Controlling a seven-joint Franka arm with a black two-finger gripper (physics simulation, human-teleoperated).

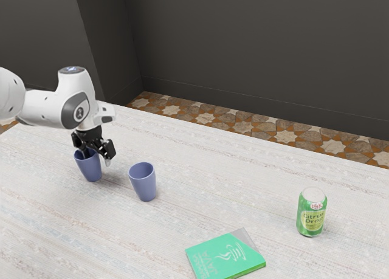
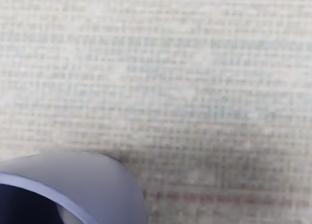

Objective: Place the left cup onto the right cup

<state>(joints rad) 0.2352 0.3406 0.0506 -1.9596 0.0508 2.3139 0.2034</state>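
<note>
Can: a green can is stood upright, well apart from both cups, toward the exterior view's right.
Book: a green book is laid flat on the table, near its front edge, between the cups and the can.
In the way: nothing is seen between the two cups; the book and the can are kept off to the side.
Left cup: the blue left cup is stood upright on the table, mouth up, right under the hand. In the wrist view its rim and wall are seen close up, with bare table beside it.
Right cup: the blue right cup is stood upright, near the left cup but not touching it.
Arm: the white arm is brought in from the exterior view's left and bent down at the wrist.
Gripper: the gripper is pointed down at the left cup's rim. Its fingers are spread apart.
</note>
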